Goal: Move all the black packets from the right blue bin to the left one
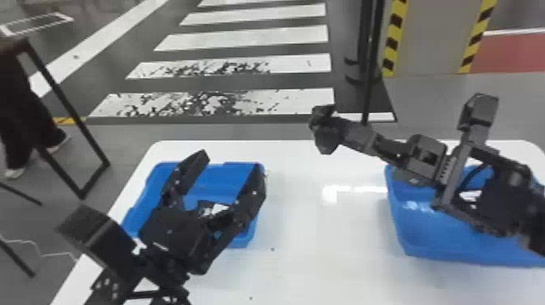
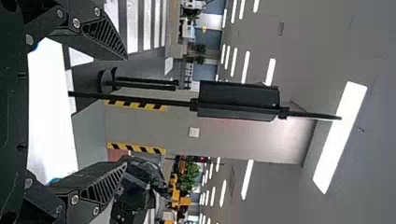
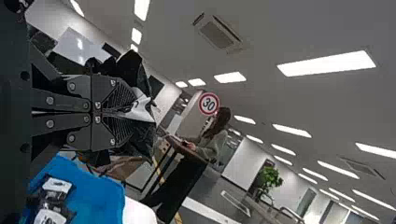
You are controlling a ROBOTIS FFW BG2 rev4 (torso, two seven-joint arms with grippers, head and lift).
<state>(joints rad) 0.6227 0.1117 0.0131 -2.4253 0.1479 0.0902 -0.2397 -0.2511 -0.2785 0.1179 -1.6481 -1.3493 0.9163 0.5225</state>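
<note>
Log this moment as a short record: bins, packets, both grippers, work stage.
left bin: blue, on the white table; at least one white-labelled packet inside
right bin: blue; contents cannot be told, right arm in front
left gripper: open, over left bin
right gripper: shut on a black packet, between the bins in head view
stage: transfer apparently under way

The head view looks forward and down from the near side of the white worktop (image 1: 324,276), taking in both far corners. The left wrist view faces forward, nearly level, across the far edge; both share the floor stripes (image 1: 251,37) and the yellow-and-black-edged column (image 1: 432,36). The right wrist view faces left past the far left corner, close to the left blue bin (image 3: 95,186), which the head view also takes in.
</note>
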